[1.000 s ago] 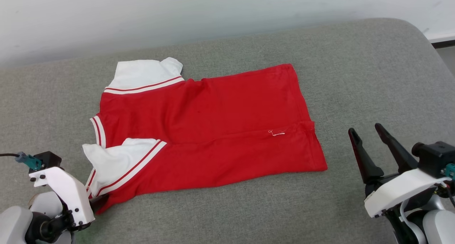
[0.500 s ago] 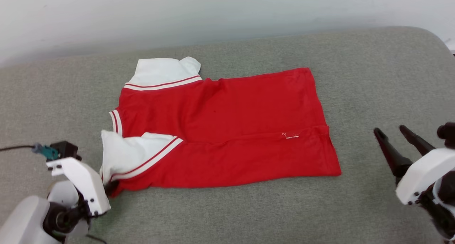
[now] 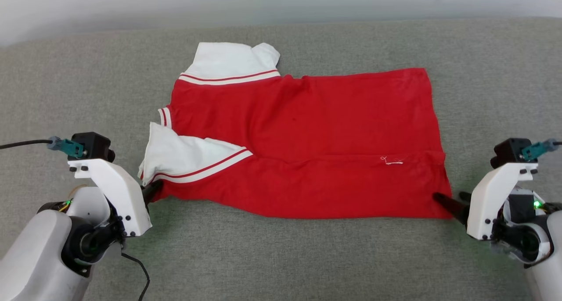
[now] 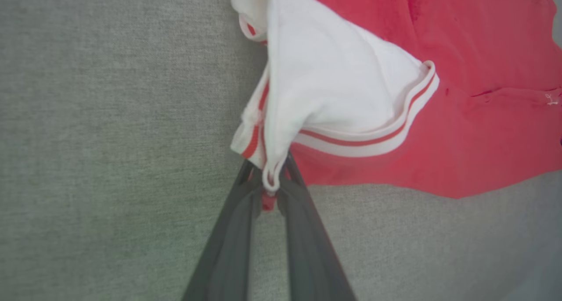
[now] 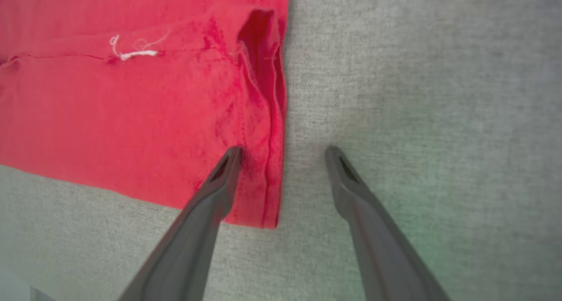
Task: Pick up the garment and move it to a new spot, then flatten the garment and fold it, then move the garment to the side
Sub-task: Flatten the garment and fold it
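Lower left: left gripper (image 3: pixel 151 191), jaws clamped on the near corner of the garment (image 3: pixel 307 160), just under its white sleeve (image 3: pixel 184 156). Centre: the garment lies spread on the grey cushion (image 3: pixel 281 257), red side up. Lower right: right gripper (image 3: pixel 450 201), jaws wide apart, straddling the hem corner, one finger over red cloth, the other over cushion

The garment (image 3: pixel 307 160) is soft, matt knit cloth, lightly creased; the bench (image 3: pixel 281 257) wears coarse grey woven fabric; the right gripper (image 5: pixel 284 148) has smooth, matt dark plastic fingers (image 5: pixel 206 213).
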`<state>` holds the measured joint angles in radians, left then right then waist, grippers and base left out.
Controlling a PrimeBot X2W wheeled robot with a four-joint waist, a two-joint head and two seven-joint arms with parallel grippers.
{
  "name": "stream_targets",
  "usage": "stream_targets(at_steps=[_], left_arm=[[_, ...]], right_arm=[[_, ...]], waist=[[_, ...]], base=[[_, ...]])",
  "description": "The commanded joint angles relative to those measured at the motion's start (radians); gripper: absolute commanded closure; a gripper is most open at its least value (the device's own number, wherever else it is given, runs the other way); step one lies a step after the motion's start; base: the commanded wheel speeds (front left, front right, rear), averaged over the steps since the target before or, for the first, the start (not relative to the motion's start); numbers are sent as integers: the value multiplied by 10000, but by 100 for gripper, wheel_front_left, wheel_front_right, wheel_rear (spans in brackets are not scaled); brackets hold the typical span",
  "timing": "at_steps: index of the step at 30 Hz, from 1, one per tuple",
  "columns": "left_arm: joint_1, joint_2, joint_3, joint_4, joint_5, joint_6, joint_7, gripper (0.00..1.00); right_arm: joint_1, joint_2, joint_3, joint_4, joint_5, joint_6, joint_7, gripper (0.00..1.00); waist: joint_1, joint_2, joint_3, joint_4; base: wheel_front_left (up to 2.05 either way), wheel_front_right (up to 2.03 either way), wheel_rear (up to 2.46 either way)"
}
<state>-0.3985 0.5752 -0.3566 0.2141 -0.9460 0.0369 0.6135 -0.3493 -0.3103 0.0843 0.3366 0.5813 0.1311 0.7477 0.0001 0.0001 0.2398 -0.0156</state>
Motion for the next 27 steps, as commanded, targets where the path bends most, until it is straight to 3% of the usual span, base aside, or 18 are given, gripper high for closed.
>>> stream_targets(at_steps=[1,4,5,6,7,19,27], left_arm=[[-89,-50,-40,-99,48,60,8,100],[-86,-82,-78,-188,77,144,38,100],[-78,-97,-84,-205,66,157,32,100],[-64,-94,-72,-217,60,178,18,100],[-37,-88,-59,-219,58,188,-2,100],[355,13,9,-89,-37,257,-172,100],[1329,207,121,-347,-231,427,-247,100]], right_arm=[[-184,118,132,320,90,-8,87,0],[-218,304,455,1046,318,-8,328,0],[-234,341,593,1192,356,-8,382,19],[-272,374,710,1300,461,-6,409,63],[-305,405,820,1392,568,-3,424,98],[-913,-220,1327,1104,722,-6,-406,100],[-283,-536,1725,407,719,-6,-561,100]], waist=[[-1,-1,184,167],[-1,-1,291,251],[-1,-1,309,266],[-1,-1,321,273],[-1,-1,325,273],[-1,-1,-380,159],[-1,-1,-1437,18]], base=[[0,0,0],[0,0,0],[0,0,0],[0,0,0],[0,0,0],[0,0,0],[0,0,0]])
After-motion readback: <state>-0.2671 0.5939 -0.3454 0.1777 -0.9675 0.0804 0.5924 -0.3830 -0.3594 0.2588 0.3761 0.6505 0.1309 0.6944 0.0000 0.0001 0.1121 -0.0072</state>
